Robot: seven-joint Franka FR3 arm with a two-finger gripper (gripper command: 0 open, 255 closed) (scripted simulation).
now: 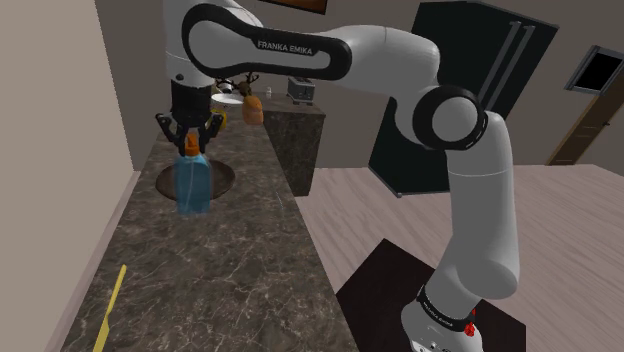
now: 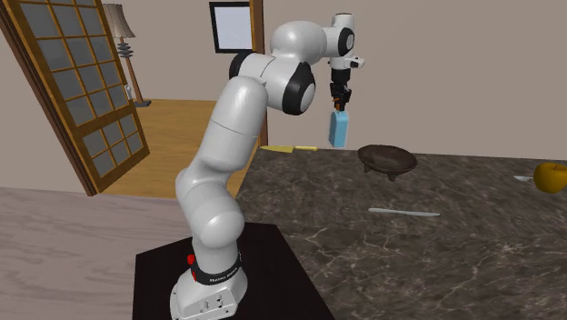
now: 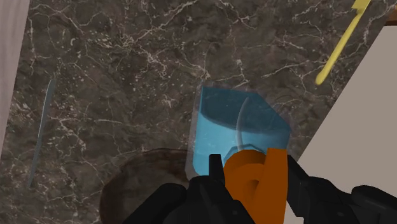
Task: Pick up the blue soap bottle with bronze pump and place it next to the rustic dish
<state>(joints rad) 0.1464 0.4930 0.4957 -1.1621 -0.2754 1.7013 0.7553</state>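
Note:
My black gripper is shut on the orange-bronze pump of a translucent blue soap bottle. The bottle hangs upright in the air above the dark marble counter. The rustic dish is a dark brown bowl standing on the counter. It lies just below and beside the hanging bottle. In the shoulder view the dish is partly hidden behind the bottle. The wrist view shows the dish's rim close to the gripper.
A yellow utensil lies near the counter's wall-side edge, and a grey knife rests on the counter on my side of the dish. An orange fruit sits at the far end. A black fridge stands across the floor.

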